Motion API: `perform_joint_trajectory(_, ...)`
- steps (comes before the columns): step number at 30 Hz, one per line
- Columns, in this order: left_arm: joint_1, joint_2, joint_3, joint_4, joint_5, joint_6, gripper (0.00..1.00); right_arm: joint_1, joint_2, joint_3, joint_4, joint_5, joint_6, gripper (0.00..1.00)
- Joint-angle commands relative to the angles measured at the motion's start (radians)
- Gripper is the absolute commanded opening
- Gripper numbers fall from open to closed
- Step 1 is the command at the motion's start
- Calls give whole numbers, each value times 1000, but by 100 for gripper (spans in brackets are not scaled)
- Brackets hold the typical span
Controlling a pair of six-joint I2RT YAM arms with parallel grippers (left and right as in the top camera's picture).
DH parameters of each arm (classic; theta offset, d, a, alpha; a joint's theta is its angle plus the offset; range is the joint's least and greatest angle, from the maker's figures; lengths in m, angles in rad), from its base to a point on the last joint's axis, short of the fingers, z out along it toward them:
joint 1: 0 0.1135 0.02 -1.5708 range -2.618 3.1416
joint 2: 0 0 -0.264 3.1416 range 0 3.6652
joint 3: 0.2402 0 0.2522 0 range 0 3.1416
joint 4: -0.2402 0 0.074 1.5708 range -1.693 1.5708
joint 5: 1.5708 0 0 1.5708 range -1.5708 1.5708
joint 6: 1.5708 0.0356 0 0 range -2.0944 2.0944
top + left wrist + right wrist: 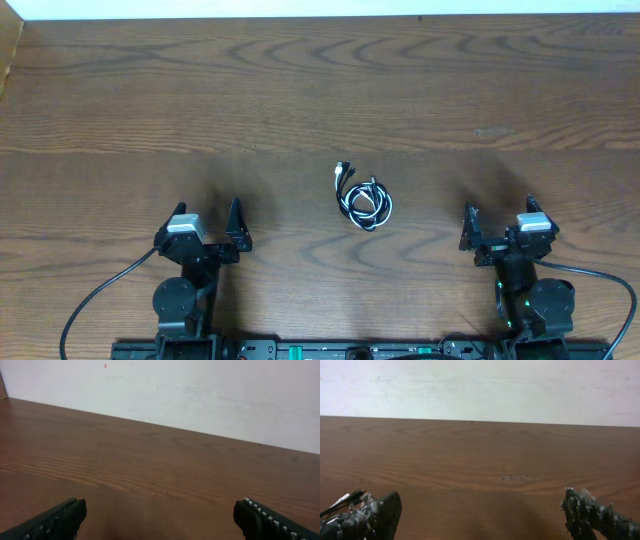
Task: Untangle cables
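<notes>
The cables (362, 199), one thin black cord and one thin white cord, lie coiled together in a small bundle on the wooden table (320, 90), with plug ends sticking out at its upper left. My left gripper (207, 220) rests near the front edge, well left of the bundle, open and holding nothing (160, 515). My right gripper (500, 218) sits well right of the bundle, also open and holding nothing (482, 510). In the right wrist view thin black and white strands (342, 500) show at the far left beside the left finger.
Bare brown tabletop (160, 460) stretches ahead of both grippers to a white wall (480, 385). Thick black wires (95, 295) trail from both grippers to the front edge. A faint scuff (520, 478) marks the wood ahead of the right gripper.
</notes>
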Motion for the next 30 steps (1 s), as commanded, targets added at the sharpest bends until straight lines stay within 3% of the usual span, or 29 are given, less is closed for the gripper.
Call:
perform_joint_trajectory(1,-2,-6,-10,-44,6,17,99,5,-11,-1,-2,-2,-4,99)
perform_joint_trajectory(25,-2,-6,-10,-43,14,15,99,5,-11,-1,1,-3,-4,99)
perform_joint_trajectory(30,-2,-6,-4,-50,26,-31,99,5,-11,-1,12,-14,31,99)
